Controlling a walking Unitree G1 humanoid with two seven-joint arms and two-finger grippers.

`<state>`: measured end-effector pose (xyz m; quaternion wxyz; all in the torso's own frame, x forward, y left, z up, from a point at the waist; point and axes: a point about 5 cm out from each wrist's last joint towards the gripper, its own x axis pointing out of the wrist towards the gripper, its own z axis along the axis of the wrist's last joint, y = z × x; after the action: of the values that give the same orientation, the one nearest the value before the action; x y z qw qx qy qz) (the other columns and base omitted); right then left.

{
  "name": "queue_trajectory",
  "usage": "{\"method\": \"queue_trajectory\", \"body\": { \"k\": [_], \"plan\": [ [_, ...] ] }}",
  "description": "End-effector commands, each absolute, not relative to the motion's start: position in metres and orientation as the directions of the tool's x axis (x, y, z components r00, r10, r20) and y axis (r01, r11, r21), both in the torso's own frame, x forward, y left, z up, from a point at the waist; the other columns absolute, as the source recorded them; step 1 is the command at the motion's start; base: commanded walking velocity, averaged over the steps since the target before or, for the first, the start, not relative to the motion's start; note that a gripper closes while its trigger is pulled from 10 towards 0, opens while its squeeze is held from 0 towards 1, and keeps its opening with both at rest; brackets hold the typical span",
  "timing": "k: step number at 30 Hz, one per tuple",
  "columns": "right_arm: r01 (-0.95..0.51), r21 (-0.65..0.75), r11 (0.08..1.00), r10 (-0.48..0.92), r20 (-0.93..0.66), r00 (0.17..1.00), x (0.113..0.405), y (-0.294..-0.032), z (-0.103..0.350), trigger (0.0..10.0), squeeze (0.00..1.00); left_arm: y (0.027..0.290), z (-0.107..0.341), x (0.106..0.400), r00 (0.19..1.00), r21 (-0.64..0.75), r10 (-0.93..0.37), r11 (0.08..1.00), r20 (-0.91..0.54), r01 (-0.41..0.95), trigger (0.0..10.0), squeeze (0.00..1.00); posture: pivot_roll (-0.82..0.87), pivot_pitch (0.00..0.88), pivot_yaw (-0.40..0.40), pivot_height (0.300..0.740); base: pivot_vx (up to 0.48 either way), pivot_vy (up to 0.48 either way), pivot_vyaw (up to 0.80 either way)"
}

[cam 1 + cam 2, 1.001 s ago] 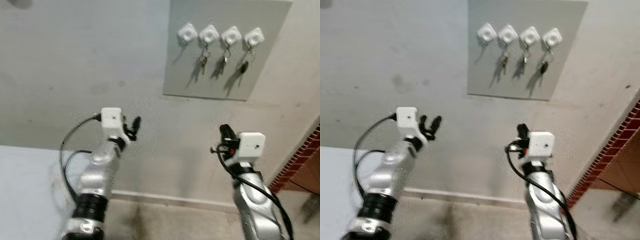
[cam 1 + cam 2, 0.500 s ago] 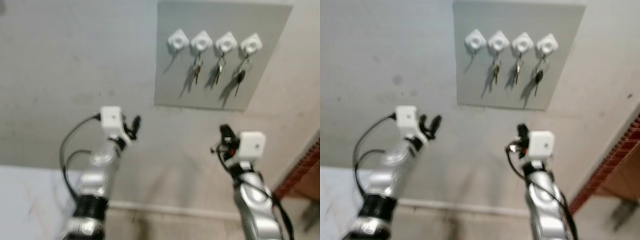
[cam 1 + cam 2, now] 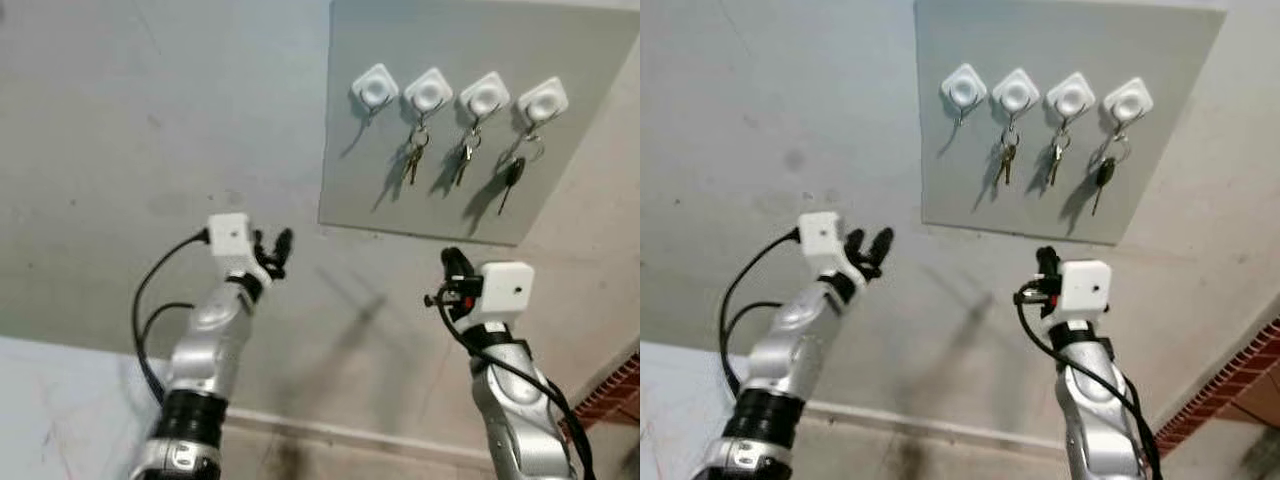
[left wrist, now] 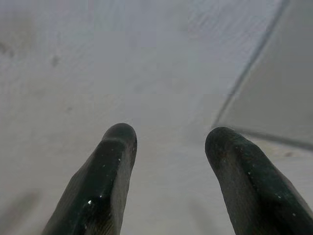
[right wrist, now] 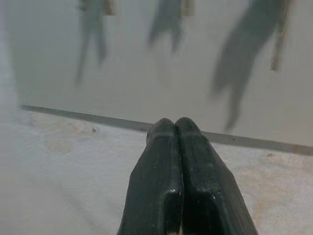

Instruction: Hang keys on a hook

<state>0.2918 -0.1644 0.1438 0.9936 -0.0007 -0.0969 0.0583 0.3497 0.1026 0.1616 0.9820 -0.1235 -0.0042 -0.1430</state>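
Four white, diamond-shaped hooks [image 3: 1017, 92] sit on a grey panel [image 3: 1160, 60], above both grippers. Three carry metal keys [image 3: 1005, 162]; the leftmost hook [image 3: 963, 86] is bare. The right gripper [image 5: 175, 128] has its fingers pressed together, with nothing visible between; the left gripper [image 4: 168, 139] is spread and empty. No free key is seen, so I judge the hanging is either finished or calls first for finding one.

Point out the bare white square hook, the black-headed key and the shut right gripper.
bare white square hook [image 3: 374, 86], left eye view, its face.
black-headed key [image 3: 513, 174], left eye view, its head.
right gripper [image 5: 175, 123], right wrist view, fingertips.
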Motion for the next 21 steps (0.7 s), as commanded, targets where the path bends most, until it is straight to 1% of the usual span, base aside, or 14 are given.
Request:
{"method": "queue_trajectory", "body": {
  "k": [1,2,4,7,9,17,21],
  "plan": [
    [-0.164,-0.021,0.986,0.165,0.191,0.967,0.296,-0.158,0.147,10.0,0.00,0.102,0.171,0.348,0.950,-0.214,-0.301,0.926,0.079,0.311,10.0,0.00,-0.06,0.000,-0.002,0.740,0.000,0.000,0.00],
    [-0.198,-0.033,0.980,0.200,0.204,0.958,0.299,-0.156,0.151,10.0,0.00,0.097,0.177,0.346,0.937,-0.183,-0.334,0.919,0.104,0.348,10.0,0.00,-0.05,0.000,-0.009,0.740,0.000,0.000,0.00],
    [-0.217,-0.043,0.975,0.221,0.214,0.952,0.304,-0.157,0.157,10.0,0.00,0.094,0.182,0.344,0.923,-0.152,-0.362,0.913,0.127,0.379,10.0,0.00,-0.04,0.000,-0.013,0.740,0.000,0.000,0.00],
    [-0.235,-0.065,0.970,0.244,0.217,0.945,0.310,-0.158,0.162,10.0,0.00,0.092,0.187,0.342,0.911,-0.141,-0.385,0.903,0.147,0.405,10.0,0.00,-0.04,0.000,-0.019,0.740,0.000,0.000,0.00],
    [-0.271,-0.086,0.959,0.283,0.227,0.932,0.318,-0.156,0.169,10.0,0.00,0.091,0.194,0.340,0.892,-0.126,-0.418,0.889,0.171,0.440,10.0,0.00,-0.03,0.000,-0.023,0.740,0.000,0.000,0.00],
    [-0.329,-0.121,0.937,0.349,0.260,0.900,0.334,-0.145,0.187,10.0,0.00,0.090,0.196,0.340,0.879,-0.114,-0.445,0.878,0.171,0.466,10.0,0.00,-0.03,0.000,-0.025,0.740,0.000,0.000,0.00],
    [-0.356,-0.103,0.929,0.370,0.273,0.888,0.342,-0.137,0.195,10.0,0.00,0.086,0.200,0.340,0.870,-0.109,-0.459,0.870,0.178,0.481,10.0,0.00,-0.03,0.000,-0.028,0.740,0.000,0.000,0.00]
  ]
}}
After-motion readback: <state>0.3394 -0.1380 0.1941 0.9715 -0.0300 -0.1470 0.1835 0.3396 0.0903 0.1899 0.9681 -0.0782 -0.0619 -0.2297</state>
